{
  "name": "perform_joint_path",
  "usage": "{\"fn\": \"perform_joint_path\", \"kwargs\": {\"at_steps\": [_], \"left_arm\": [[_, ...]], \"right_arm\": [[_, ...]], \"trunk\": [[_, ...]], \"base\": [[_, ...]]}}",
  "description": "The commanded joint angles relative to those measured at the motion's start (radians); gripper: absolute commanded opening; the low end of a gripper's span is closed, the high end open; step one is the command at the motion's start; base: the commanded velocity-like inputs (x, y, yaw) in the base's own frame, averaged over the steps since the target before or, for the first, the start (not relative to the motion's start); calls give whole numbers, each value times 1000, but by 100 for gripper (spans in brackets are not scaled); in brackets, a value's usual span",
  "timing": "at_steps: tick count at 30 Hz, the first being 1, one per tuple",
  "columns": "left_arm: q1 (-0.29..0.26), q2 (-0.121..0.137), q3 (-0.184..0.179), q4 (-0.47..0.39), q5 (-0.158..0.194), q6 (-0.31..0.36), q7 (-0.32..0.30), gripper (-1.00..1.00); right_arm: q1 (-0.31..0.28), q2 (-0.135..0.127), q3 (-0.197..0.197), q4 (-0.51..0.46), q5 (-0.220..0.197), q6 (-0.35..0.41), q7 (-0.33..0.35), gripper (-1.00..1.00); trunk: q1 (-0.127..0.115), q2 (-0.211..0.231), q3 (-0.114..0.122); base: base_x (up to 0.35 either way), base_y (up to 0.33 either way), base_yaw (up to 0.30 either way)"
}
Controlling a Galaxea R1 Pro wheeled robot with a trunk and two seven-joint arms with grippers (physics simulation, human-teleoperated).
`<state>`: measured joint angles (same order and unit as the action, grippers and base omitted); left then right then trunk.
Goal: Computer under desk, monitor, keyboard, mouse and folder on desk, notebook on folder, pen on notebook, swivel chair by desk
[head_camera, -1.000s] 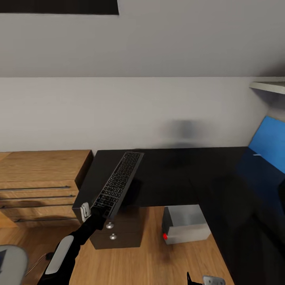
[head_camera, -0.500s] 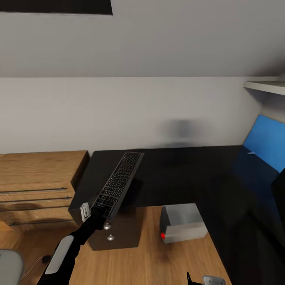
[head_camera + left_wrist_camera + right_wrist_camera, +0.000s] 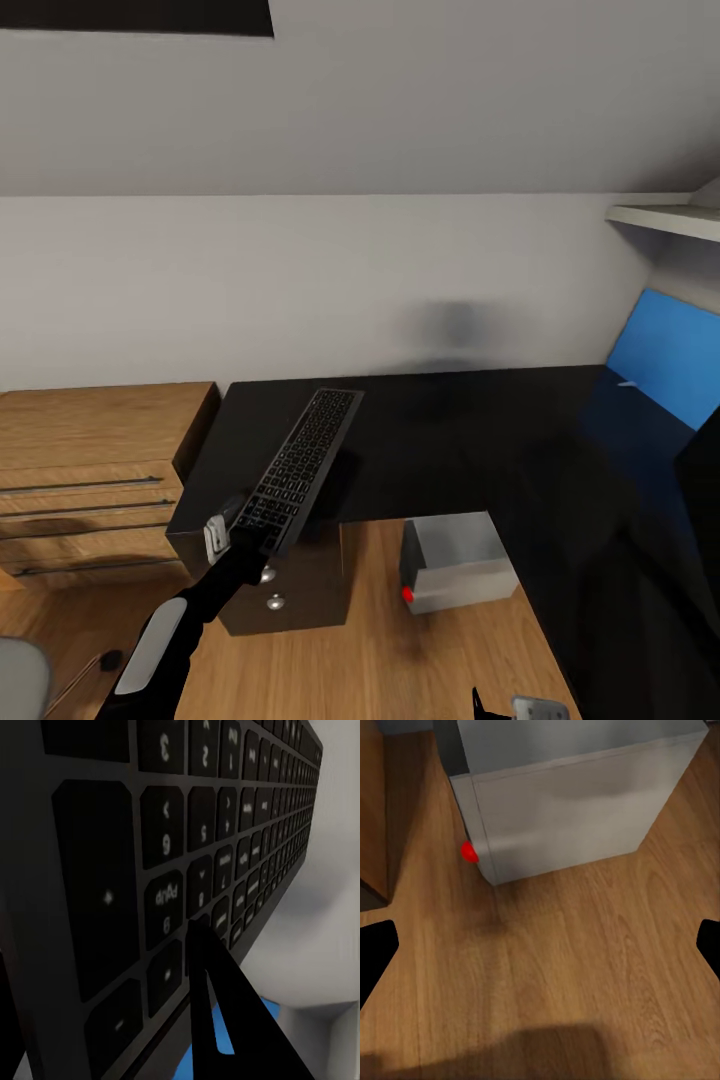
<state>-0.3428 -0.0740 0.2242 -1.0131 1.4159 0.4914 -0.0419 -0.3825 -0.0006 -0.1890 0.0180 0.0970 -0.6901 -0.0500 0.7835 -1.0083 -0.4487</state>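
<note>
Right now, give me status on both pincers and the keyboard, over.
Left pincer shut on keyboard, held above the desk. Right pincer open, empty, over the floor near the computer. Nothing in the way on the desk.

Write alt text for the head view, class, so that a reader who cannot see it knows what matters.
The robot's left gripper holds a black keyboard by its near end, raised at a slant over a black desk. A grey computer with a red light sits on the wooden floor under the desk's edge; a wooden dresser stands at left.
</note>
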Motion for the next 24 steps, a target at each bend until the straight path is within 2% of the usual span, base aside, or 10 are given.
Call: {"fn": "perform_joint_path", "kwargs": {"at_steps": [1, 11, 24], "left_arm": [[-1, -1, 4, 2, 3, 7, -1, -100], [-1, -1, 4, 7, 2, 4, -1, -100], [-1, -1, 4, 7, 2, 4, -1, -100]], "right_arm": [[-1, 0, -6, 2, 10, -3, -5, 100], [-1, -1, -6, 2, 10, -4, -5, 100], [-1, -5, -7, 1, 12, -6, -5, 100]], "trunk": [[0, -1, -1], [0, -1, -1], [0, -1, -1]], "base": [[0, 0, 0], [-77, 0, 0], [-6, 0, 0]]}}
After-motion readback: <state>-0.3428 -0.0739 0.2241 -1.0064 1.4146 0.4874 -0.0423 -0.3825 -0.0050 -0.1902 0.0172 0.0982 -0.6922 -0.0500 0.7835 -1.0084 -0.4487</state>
